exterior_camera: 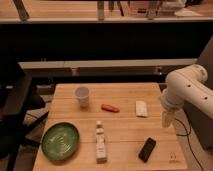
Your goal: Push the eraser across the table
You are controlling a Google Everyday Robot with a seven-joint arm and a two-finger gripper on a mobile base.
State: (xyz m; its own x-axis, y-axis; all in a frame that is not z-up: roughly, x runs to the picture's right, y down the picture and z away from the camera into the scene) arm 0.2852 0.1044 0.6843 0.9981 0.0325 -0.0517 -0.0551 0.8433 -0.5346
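The eraser [147, 149], a flat black block, lies near the front right of the light wooden table [125, 130], turned at a slight angle. My gripper [167, 120] hangs from the white arm over the table's right edge, behind and to the right of the eraser and apart from it. It holds nothing that I can see.
A small white block [141, 108] lies just left of the gripper. An orange-red stick [110, 107] and a white cup [82, 96] sit further back. A green plate [60, 141] and a small white bottle [101, 144] are at the front left. A dark chair [15, 110] stands left.
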